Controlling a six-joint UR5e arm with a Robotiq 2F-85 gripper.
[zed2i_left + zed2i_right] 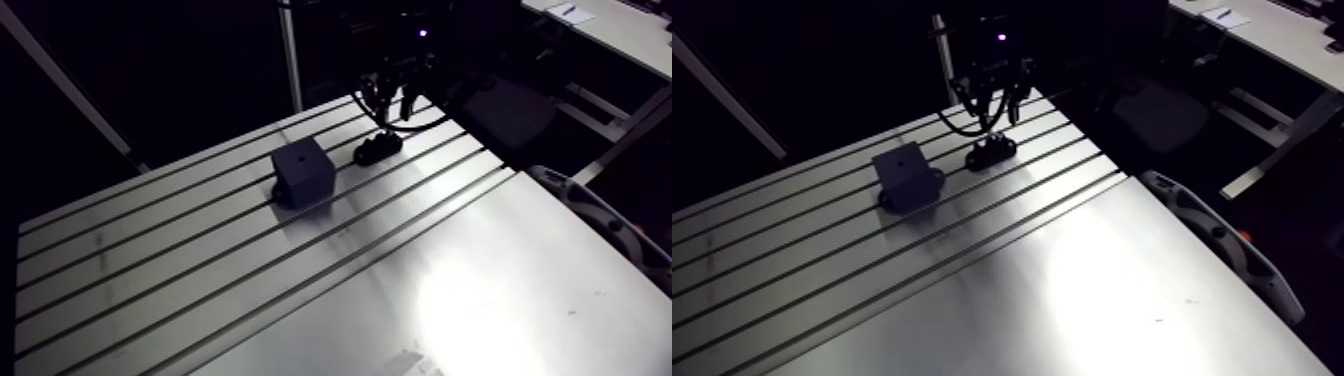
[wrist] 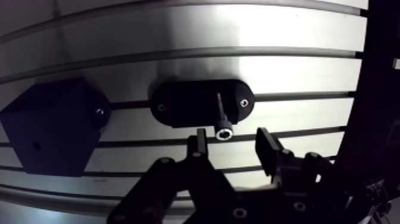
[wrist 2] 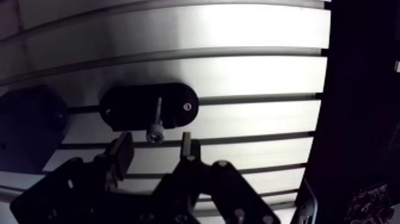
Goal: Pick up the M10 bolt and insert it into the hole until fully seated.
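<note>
Block point(image 1: 303, 170), black and cube-shaped, seated on the slotted aluminium desk point(image 1: 480, 290), small hole point(image 1: 300, 157) in the upper face turned upward, presumably to take the bolt straight down.

At two o'clock from the block in the arm view, near but apart: flat black oval holder point(image 1: 378, 150), straddling one slot, a screw at either end.

Standing head-up in that holder: dark-shanked M10 bolt point(image 2: 221, 119) with a bright socket head, probably parked upright to offer the head to a grasp from above.

At twelve o'clock of the holder in the arm view, hanging over it: black two-fingered end effector point(image 2: 233, 146), fingers point(image 2: 268, 146) spread wide, gripping nothing, bolt head just ahead of the gap between the tips.

Nothing between fingers and bolt. Block close enough to call for lift before any carry across.
</note>
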